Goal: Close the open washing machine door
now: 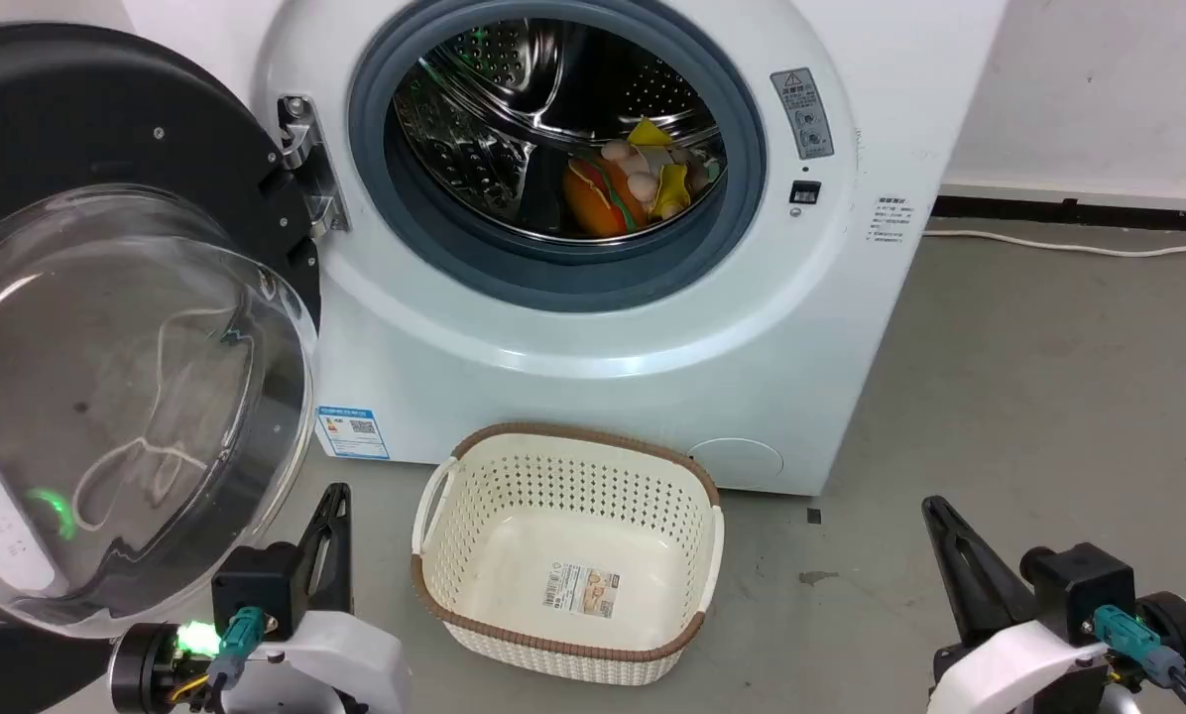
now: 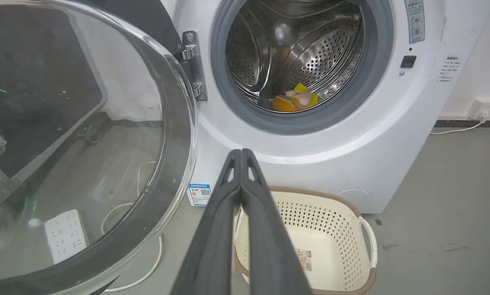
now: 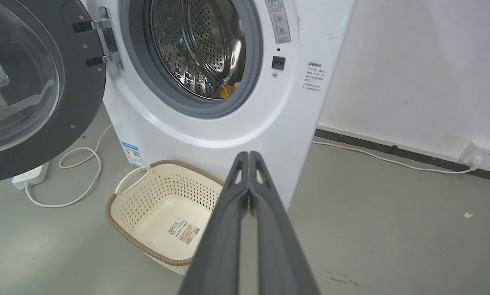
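So the washing machine door (image 1: 127,347) is swung wide open off to the robot's left, hanging on its metal hinge (image 1: 305,164), with the glass bowl bulging toward the camera. The left gripper (image 2: 241,152) sits low, just beside the door's lower edge, and the right gripper (image 3: 249,153) is well apart on the other side. Both have their fingers pressed together with nothing in them, so I'm guessing this gets done as a push, not a grab. Biggest worry imo: that bowl is smooth and curved, so a closed fingertip pushing on it could just skate off, and the black rim looks like the safer spot. Push too close to the hinge and there's hardly any leverage, so the door might drift partway and never latch, or bounce back off the grey rubber seal (image 1: 553,283). The laundry basket (image 1: 563,433) is parked right in front of the washing machine (image 1: 593,367) under the opening. It looks lower than the door's sweep, but an arm following the door around could easily knock it. The plush toys (image 1: 633,183) sit well inside the drum, so probably no pinch there. Also a power strip (image 3: 30,177) and white cable (image 3: 81,172) lie on the floor under the door, bad news if the wheels roll that way.
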You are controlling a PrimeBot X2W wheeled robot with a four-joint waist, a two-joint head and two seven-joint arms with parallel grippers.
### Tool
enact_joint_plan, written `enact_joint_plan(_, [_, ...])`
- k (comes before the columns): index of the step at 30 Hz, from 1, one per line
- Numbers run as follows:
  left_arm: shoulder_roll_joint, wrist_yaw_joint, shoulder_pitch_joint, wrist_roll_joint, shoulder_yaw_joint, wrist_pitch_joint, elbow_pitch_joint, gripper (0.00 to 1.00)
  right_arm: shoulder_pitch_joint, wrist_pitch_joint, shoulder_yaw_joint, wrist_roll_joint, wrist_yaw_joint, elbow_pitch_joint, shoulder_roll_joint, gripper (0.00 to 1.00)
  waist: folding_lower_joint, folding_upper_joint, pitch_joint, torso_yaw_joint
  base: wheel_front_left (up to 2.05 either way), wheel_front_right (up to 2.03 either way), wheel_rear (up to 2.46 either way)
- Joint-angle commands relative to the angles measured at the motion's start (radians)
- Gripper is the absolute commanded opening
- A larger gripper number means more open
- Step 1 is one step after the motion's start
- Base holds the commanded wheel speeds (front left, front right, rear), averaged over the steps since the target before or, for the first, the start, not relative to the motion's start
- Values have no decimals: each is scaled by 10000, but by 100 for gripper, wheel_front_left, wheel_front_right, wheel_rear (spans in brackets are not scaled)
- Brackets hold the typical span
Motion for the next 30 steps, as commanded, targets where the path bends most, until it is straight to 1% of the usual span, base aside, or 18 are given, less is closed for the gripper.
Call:
enact_joint_plan(1, [1, 28, 107, 28, 3, 3, -43, 0, -115, 5, -1, -62, 8, -49, 42, 0, 0, 0, 0, 0, 0, 0, 0])
enact_joint_plan(30, [1, 28, 107, 28, 3, 3, -43, 0, -115, 5, -1, -62, 8, -49, 42, 0, 0, 0, 0, 0, 0, 0, 0])
